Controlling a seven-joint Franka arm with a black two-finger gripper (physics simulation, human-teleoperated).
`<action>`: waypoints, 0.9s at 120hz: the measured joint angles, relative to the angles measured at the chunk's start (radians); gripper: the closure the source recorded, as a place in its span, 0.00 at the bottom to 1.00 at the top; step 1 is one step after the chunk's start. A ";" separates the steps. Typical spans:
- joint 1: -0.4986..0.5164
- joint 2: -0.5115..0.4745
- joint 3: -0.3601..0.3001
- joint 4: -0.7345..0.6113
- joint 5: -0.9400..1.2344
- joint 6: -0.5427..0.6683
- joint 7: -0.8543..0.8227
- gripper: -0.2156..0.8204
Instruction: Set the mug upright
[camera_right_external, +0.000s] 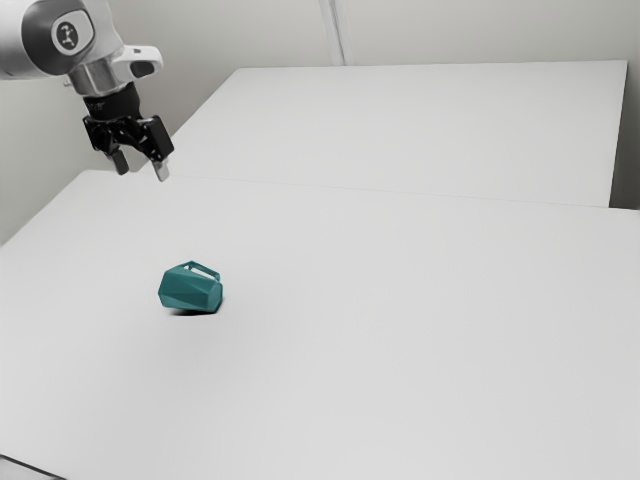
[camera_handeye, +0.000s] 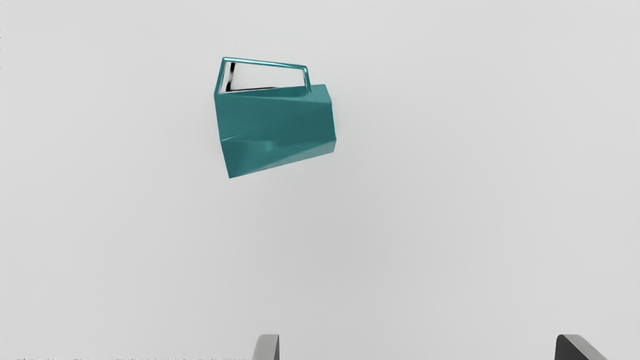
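Listing one teal mug, laid on its side on the bench; my end effector, spread wide, raised well apart.

The arm has a smooth, glossy white shell with rounded edges. A dark grey round cap is set into it, bearing a white ringed emblem with a small pale figure inside, too small to make out. Below comes a silvery grey collar, and beside it a white housing that ends in a dark oval face. The tool is black and angular, its body dotted with small light specks. Its fingertips are pale grey with rounded corners, one showing a near-black side.
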 joint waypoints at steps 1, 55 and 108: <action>0.000 0.000 0.000 0.000 0.000 0.000 -0.001 0.21; 0.125 -0.038 0.008 -0.007 -0.035 -0.014 -0.025 0.21; 0.274 -0.039 0.068 -0.221 -0.342 0.201 0.192 0.21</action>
